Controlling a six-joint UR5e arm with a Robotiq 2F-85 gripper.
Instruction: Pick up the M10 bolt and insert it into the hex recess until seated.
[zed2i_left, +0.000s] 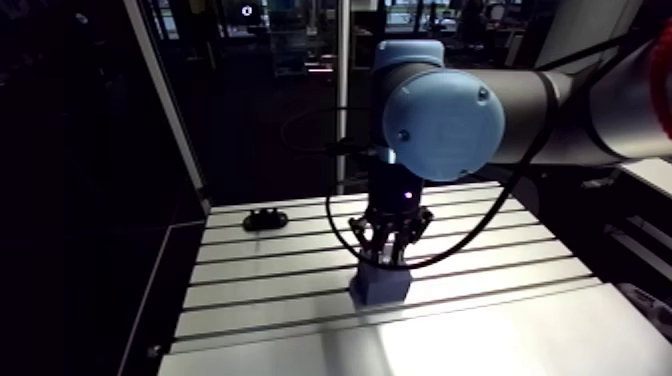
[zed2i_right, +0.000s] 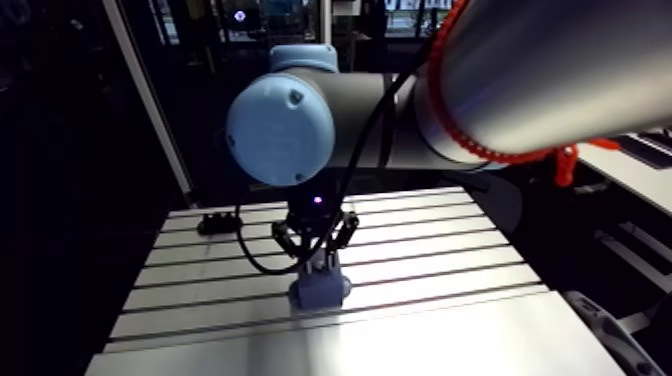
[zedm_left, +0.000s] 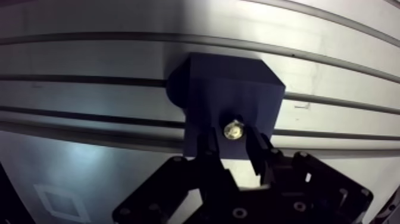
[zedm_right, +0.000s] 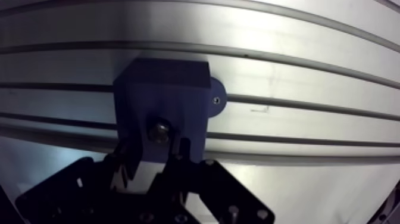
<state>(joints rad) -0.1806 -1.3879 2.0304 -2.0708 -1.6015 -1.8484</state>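
Because the job happens on it, the one slotted table (zed2i_left: 260, 270) fills the lower half of the arm view, and the single arm (zed2i_left: 440, 120) drops from the upper right to just right of centre. There the gripper (zedm_left: 233, 143) hangs directly above the one dark-blue block (zed2i_left: 380, 285), which I take to house the hex recess. That is presumably why the wrist is held plumb, so the bolt can go in straight. A lone small black piece (zed2i_left: 265, 219) lies well apart at centre left, playing no part. In the wrist view the two fingers (zedm_left: 257, 149) stand apart, not holding the one M10 bolt (zedm_left: 233, 129), which sits in the block's recess. The recess shows as a dark opening around the bolt, but I cannot tell whether the bolt is seated.
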